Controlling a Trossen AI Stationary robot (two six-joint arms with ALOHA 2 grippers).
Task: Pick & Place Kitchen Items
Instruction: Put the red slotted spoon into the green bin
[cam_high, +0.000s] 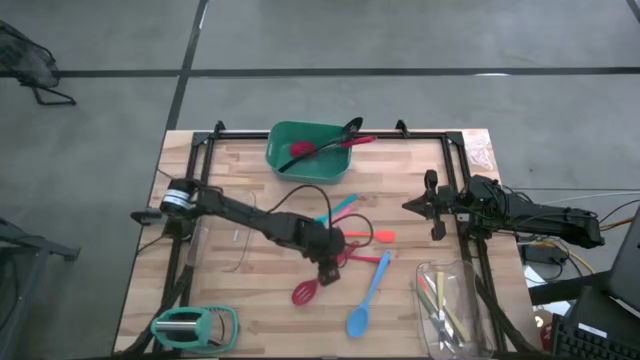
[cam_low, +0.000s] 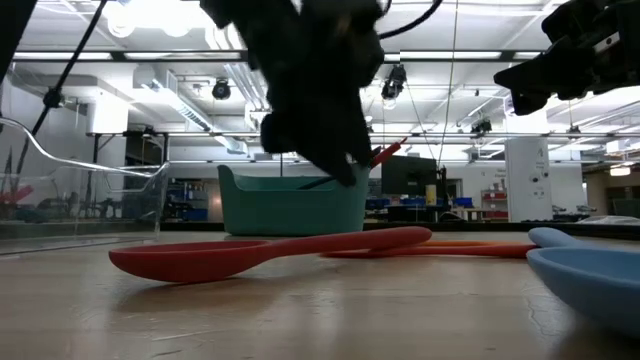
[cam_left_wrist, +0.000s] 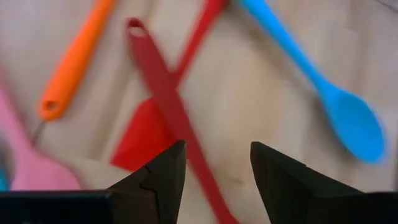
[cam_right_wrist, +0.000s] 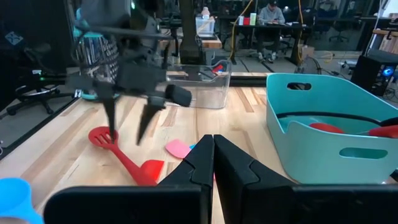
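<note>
- Left gripper (cam_high: 330, 270) hangs above the utensils mid-table, jaws open and empty, straddling the handle of the red slotted spatula (cam_left_wrist: 171, 118).
- Blue spoon (cam_high: 366, 298), orange spoon (cam_high: 372, 236) and pink spatula (cam_right_wrist: 178, 148) lie close by on the table (cam_high: 400, 170).
- Right gripper (cam_high: 412, 206) waits at the right edge, jaws closed.
- Green tub (cam_high: 310, 150) holds a black slotted spoon (cam_high: 330, 139).

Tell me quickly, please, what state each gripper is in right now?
Left gripper: open, empty, fingers straddling the red slotted spoon handle above the table.
Right gripper: shut, empty, waiting at the table's right side.
</note>
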